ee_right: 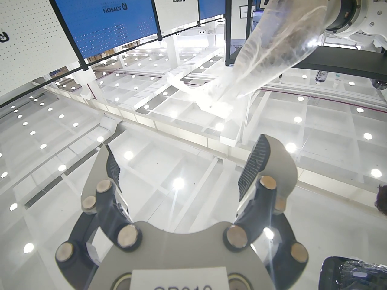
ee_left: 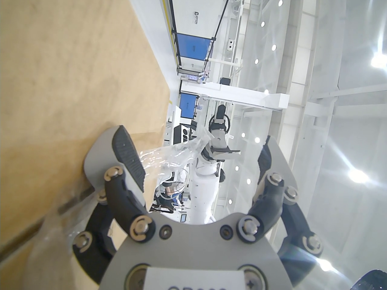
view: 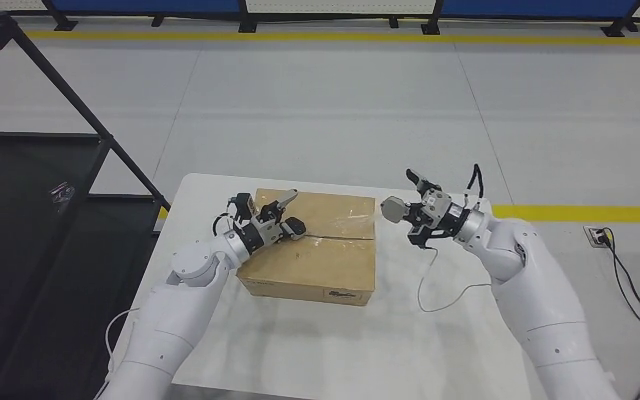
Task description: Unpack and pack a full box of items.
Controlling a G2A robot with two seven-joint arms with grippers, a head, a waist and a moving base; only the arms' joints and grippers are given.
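Note:
A closed cardboard box (view: pixel 310 255) sits on the white table (view: pixel 450 345), with shiny clear tape (view: pixel 345 230) along its top seam. My left gripper (view: pixel 283 212) rests over the box's top near its far left part. In the left wrist view it (ee_left: pixel 193 140) is open, one finger pad (ee_left: pixel 128 155) lies against the cardboard (ee_left: pixel 66 61), and a loose strip of clear tape (ee_left: pixel 169 152) sticks out between the fingers. My right gripper (view: pixel 404 196) hangs open in the air just right of the box, holding nothing; the right wrist view has it (ee_right: pixel 184 146) pointing sideways, with a clear plastic strip (ee_right: pixel 272 46) beyond it.
A thin cable (view: pixel 440 285) loops over the table right of the box. A black frame rack (view: pixel 60 200) stands left of the table. Bare table surface lies in front of the box and to its right.

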